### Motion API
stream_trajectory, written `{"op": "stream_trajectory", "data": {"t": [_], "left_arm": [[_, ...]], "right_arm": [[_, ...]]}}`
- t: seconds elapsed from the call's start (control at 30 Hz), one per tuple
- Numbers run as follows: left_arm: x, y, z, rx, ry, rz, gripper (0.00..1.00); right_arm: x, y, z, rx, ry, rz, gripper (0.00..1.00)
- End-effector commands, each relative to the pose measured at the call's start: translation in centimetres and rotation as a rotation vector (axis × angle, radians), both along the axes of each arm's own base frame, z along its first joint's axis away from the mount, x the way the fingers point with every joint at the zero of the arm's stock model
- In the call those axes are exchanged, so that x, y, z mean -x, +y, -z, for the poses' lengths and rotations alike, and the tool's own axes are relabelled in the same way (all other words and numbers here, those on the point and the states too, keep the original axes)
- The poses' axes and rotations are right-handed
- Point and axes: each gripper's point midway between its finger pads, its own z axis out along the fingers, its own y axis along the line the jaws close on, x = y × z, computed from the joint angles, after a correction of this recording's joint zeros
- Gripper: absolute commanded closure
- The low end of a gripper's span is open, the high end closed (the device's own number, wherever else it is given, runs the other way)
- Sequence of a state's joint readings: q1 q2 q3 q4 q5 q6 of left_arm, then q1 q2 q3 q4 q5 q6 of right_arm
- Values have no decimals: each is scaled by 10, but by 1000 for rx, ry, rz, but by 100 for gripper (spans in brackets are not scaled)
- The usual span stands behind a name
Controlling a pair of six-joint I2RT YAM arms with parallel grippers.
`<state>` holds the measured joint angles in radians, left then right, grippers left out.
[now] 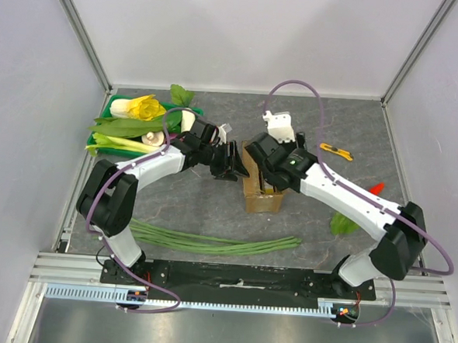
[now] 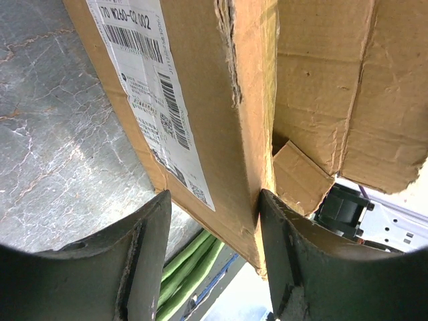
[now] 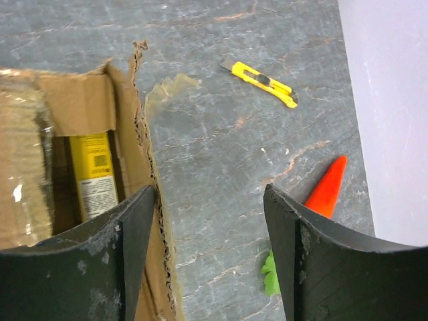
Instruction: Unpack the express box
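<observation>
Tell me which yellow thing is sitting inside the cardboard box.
The slim yellow carton, standing inside the express box. The yellow utility knife lies out on the table, well clear of it.

My table (image 1: 211, 209) was a dark grey marbled slab, and the express box (image 1: 260, 190) sat on it near the middle. A green vegetable tray (image 1: 100, 125) lay at the far left, with long green beans (image 1: 209, 240) stretched along the near side. A yellow utility knife (image 1: 337, 152) lay far right, and an orange-red pepper (image 1: 376, 187) and a green leaf (image 1: 342, 223) at the right.
</observation>
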<state>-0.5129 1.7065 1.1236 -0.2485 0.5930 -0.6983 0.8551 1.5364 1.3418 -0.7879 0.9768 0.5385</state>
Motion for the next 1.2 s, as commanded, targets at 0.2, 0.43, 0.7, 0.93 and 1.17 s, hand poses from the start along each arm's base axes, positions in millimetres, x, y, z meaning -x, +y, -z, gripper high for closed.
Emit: {"op": "stream_trajectory", "data": {"t": [0.2, 0.43, 0.7, 0.93, 1.17], "left_arm": [[-8, 7, 12, -75, -24, -5, 39], [-8, 7, 10, -73, -29, -9, 39], [-16, 9, -11, -81, -104, -18, 39], [-31, 21, -49, -121, -258, -65, 39], [-40, 32, -82, -136, -366, -125, 24]], "right_arm": [[-3, -30, 44, -204, 103, -27, 40], [-4, -10, 72, -396, 170, -115, 45], [-17, -16, -1, -440, -5, -99, 47], [-17, 7, -32, -463, 12, -256, 53], [-17, 18, 1, -460, 103, -277, 65]]}}
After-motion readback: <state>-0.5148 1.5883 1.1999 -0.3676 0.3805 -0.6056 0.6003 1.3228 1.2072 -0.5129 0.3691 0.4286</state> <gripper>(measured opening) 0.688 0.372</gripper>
